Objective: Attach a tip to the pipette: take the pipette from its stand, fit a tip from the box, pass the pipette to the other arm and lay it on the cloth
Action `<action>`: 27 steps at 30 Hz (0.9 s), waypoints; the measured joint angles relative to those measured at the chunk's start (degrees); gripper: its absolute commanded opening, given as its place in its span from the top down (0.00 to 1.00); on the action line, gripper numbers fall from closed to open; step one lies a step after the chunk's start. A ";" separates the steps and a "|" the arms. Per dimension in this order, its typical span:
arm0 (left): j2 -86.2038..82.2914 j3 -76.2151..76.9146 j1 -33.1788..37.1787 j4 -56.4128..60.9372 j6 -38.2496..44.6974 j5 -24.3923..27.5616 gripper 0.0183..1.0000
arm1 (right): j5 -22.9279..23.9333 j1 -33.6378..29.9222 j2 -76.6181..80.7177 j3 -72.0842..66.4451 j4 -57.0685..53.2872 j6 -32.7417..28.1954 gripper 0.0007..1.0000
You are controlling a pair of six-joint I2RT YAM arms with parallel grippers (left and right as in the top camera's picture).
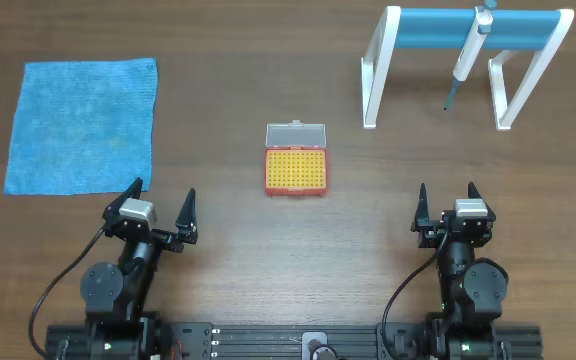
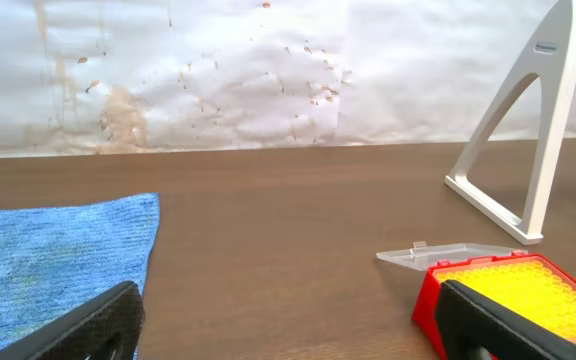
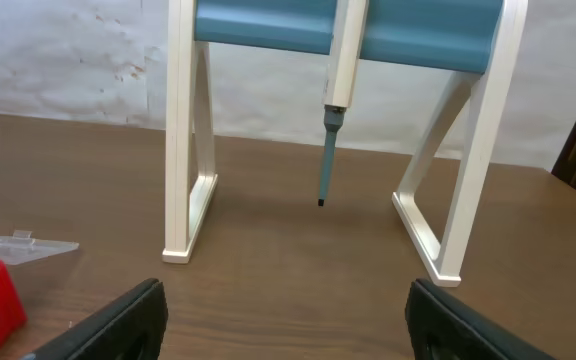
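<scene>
Brown wood-grain worktop (image 1: 368,240), backed by a white wall (image 2: 218,70) marked with brownish stains.

A flat blue microfibre cloth (image 1: 83,125) lies at the far left of the worktop, out ahead of the left arm. A red plastic tip box (image 1: 295,170) filled with a yellow rack of tips sits near the middle of the worktop, between the two arms and farther out than both. Its clear lid (image 1: 296,135) is open and lies flat on the box's far side.

A white-legged stand (image 1: 373,90) with a blue crossbar (image 1: 433,30) is at the far right. The slim white pipette (image 1: 465,60), with its grey-blue shaft pointing down, hangs from the crossbar between the legs. Its lower end is clear of the worktop.

The left tool (image 1: 163,190) sits close to its base, near the cloth's near corner; its black fingers are spread apart and hold nothing. The right tool (image 1: 447,190) sits close to its base and faces the stand, fingers likewise apart and empty, well apart from the pipette.
</scene>
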 measured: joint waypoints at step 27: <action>0.00 0.00 0.00 -0.04 0.00 0.00 0.06 | 3.87 -0.07 5.49 -0.22 4.70 0.28 0.23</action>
